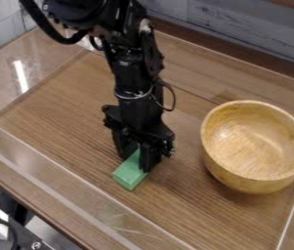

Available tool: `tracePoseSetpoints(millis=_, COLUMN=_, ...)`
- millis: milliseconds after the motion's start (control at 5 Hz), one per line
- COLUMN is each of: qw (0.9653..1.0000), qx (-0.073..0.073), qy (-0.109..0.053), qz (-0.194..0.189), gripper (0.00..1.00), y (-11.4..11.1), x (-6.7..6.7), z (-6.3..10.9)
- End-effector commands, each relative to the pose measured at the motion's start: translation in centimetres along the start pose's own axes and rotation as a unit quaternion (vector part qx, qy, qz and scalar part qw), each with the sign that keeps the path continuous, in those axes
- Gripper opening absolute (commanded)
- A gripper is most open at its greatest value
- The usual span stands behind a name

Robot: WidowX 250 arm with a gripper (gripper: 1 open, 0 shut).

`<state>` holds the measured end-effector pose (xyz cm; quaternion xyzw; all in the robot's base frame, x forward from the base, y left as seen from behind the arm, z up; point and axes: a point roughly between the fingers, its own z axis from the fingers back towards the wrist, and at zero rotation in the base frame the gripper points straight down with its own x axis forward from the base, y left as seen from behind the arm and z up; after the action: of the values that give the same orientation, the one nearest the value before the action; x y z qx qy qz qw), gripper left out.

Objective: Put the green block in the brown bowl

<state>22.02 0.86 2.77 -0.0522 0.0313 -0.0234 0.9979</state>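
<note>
No brand, label or lettering can be read on anything here.

The black robot arm [126, 59] comes in from the upper left, its dark joints and cables bunched above the table, and drops nearly straight down so that its wrist stands upright over the work surface. The black gripper [138, 153] at its end points straight down at the wood-grain table top [58, 117], its two fingers drawn in against the upper end of the small, bright green rectangular block [131, 171]. The jaws are closed on the block, pinching its far end between them, while the near end of the block sticks out below and toward the camera. The block lies on the table, or just on it; whether its underside has lifted cannot be told from this view.

The round, light tan wooden bowl [255, 145] with its thick rim sits upright on the same table, and everything else is placed from it: the green block lies to the left of the bowl, near it but clear of its rim, not touching. The gripper stands just above the block, likewise left of the bowl. A clear plastic barrier [52, 220] runs along the table's near edge, well to the lower left of the bowl.
</note>
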Motion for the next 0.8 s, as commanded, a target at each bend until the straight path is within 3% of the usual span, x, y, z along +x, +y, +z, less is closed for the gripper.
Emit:
tracePoseSetpoints(millis=0, qw=0.9996, qx=0.004, qy=-0.029, qz=0.004, gripper=0.0, y=0.29, x=0.87, z=1.66)
tracePoseSetpoints(millis=600, qw=0.9997, qx=0.001, qy=-0.025, qz=0.007, gripper=0.0, y=0.4, x=0.67, z=2.36)
